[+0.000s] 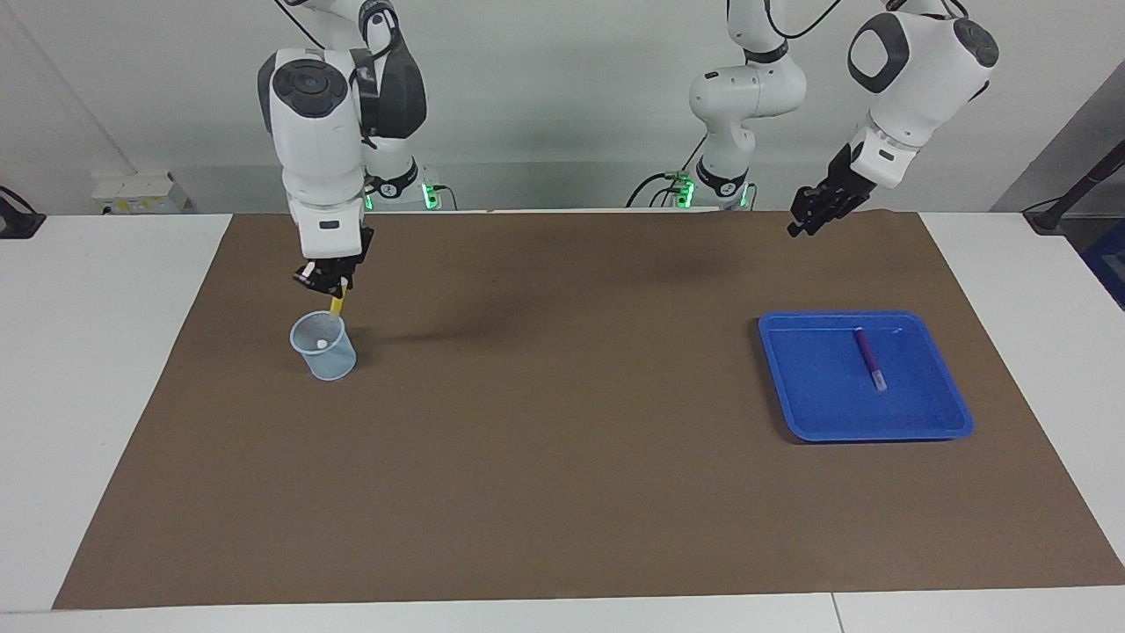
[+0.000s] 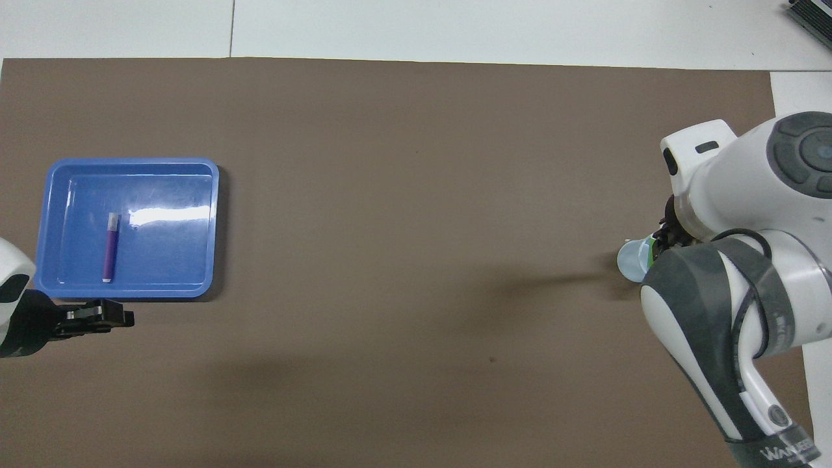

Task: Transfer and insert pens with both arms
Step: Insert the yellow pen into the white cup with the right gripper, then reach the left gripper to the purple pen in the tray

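Note:
My right gripper [image 1: 330, 281] is shut on the yellow pen [image 1: 337, 304]. The pen hangs nearly upright, with its lower end just at the rim of a translucent blue cup [image 1: 323, 345]. A whitish pen end [image 1: 322, 342] shows inside the cup, and in the overhead view a bit of green [image 2: 652, 246] shows at the cup [image 2: 630, 261], where the right arm hides the yellow pen. The purple pen [image 1: 868, 359] [image 2: 111, 247] lies in the blue tray [image 1: 866, 432] [image 2: 130, 162]. My left gripper [image 1: 810, 213] [image 2: 97, 318] is open and holds nothing, in the air over the mat by the tray's side nearer the robots.
A brown mat [image 1: 562, 457] covers most of the white table. The cup stands toward the right arm's end and the tray toward the left arm's end, with bare mat between them.

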Robot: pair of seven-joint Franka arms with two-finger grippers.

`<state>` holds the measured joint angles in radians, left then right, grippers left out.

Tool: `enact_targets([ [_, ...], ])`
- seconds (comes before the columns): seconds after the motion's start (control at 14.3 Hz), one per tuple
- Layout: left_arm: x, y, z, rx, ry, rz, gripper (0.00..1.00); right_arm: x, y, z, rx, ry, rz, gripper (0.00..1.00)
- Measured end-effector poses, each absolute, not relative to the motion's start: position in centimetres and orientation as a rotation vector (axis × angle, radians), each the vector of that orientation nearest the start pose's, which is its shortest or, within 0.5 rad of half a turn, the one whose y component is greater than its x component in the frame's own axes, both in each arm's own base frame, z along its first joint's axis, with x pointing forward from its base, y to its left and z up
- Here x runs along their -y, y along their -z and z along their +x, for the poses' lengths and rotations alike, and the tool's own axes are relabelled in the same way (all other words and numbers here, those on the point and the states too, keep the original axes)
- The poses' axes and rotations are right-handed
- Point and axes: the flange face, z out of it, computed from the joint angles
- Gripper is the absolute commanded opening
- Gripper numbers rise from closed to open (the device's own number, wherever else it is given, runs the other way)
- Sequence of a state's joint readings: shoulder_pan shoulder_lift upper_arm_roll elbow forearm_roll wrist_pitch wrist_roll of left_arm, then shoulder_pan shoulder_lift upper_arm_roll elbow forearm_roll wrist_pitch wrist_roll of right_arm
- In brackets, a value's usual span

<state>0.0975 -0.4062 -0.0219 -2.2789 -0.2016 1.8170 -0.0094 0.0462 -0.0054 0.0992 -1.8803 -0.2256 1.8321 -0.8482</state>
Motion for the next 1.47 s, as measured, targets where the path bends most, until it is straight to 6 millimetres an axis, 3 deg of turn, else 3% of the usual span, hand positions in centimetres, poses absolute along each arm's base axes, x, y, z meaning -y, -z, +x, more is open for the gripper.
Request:
enact_targets([
  [0.14,-3.6,-51.1,42.5,0.158,-0.044,-3.303,0.45,-4.7,-49.2,55.2,1.652,-0.207,-2.877,0.0],
  [0.35,-6.2,-50.5,43.1,0.073,0.009,-3.261,0.45,-4.0,-47.6,54.5,1.61,-0.208,-2.867,0.0],
  [0.63,-7.2,-48.3,45.0,-0.041,0.016,-3.227,0.45,-3.1,-46.0,53.2,1.507,-0.202,-2.857,0.0],
  [1.12,-10.2,-41.5,49.7,-0.041,0.069,-3.212,0.47,-0.7,-42.4,52.3,1.443,-0.164,-2.892,0.0],
  [1.47,-11.5,-37.9,51.8,-0.014,0.121,-3.198,0.49,-1.0,-41.0,51.9,1.423,-0.123,-2.882,0.0],
])
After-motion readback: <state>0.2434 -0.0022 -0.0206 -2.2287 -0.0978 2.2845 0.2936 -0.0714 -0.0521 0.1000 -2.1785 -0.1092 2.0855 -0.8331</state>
